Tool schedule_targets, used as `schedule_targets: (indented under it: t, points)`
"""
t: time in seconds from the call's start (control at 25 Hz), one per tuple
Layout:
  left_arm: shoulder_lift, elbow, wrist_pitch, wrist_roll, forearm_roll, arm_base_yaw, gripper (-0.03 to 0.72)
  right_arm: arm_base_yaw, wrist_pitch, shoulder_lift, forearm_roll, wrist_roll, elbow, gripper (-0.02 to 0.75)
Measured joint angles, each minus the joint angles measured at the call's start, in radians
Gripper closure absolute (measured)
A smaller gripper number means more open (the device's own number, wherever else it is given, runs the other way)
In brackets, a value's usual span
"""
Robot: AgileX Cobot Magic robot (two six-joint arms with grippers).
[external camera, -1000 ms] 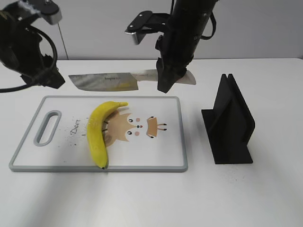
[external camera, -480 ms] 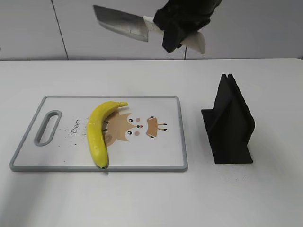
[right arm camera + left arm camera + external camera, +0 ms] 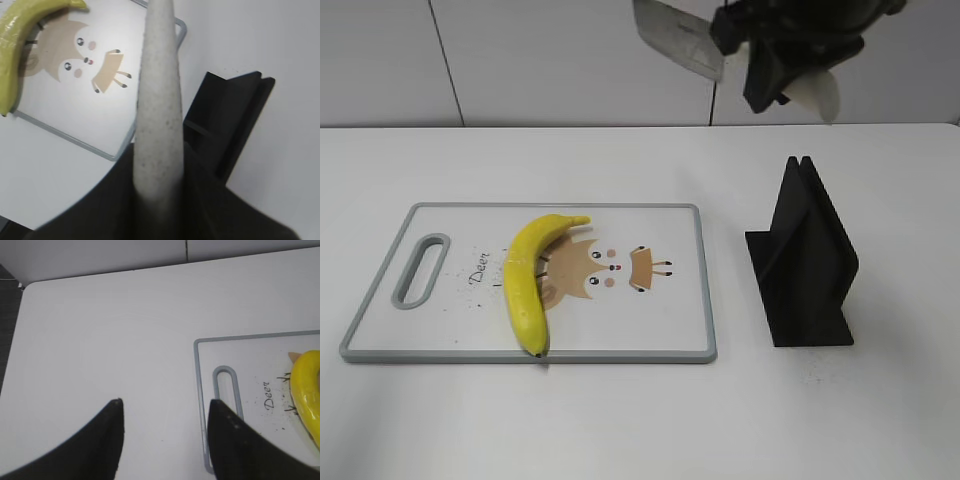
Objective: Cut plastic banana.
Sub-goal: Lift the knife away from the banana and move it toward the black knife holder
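The right end effector (image 3: 770,75) is gripping a broad steel knife with a pale handle (image 3: 682,42) high above the white deer-print cutting board (image 3: 650,320) – the curved glossy yellow plastic banana (image 3: 525,280) is lying whole there; the left end effector (image 3: 165,440) is hanging open, empty.

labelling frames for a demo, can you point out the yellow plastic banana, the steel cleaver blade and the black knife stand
yellow plastic banana (image 3: 523,285): exterior view, mid body.
steel cleaver blade (image 3: 677,38): exterior view, flat of the blade.
black knife stand (image 3: 808,262): exterior view, upright slab's side face.
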Motion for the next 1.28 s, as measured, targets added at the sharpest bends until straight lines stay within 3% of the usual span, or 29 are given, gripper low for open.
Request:
schedule_targets:
  t: [0.12, 0.28, 0.48, 0.92, 1.28]
  points:
    - [-0.05, 0.001, 0.057, -0.019, 0.023, 0.0, 0.169, -0.016, -0.067, -0.089, -0.02, 0.053, 0.147, 0.556]
    - [-0.108, 0.008, 0.128, -0.025, 0.024, 0.0, 0.093, -0.063, -0.132, -0.215, -0.021, 0.099, 0.321, 0.556]
    - [-0.217, 0.1, 0.135, -0.058, 0.025, 0.0, 0.058, -0.111, -0.186, -0.334, -0.021, 0.148, 0.49, 0.556]
    - [-0.66, 0.459, 0.078, -0.078, 0.015, 0.0, 0.094, -0.115, -0.235, -0.363, -0.016, 0.237, 0.588, 0.556]
    - [-0.962, 0.59, 0.124, -0.08, -0.017, 0.0, 0.109, -0.115, -0.27, -0.358, 0.0, 0.285, 0.67, 0.556]
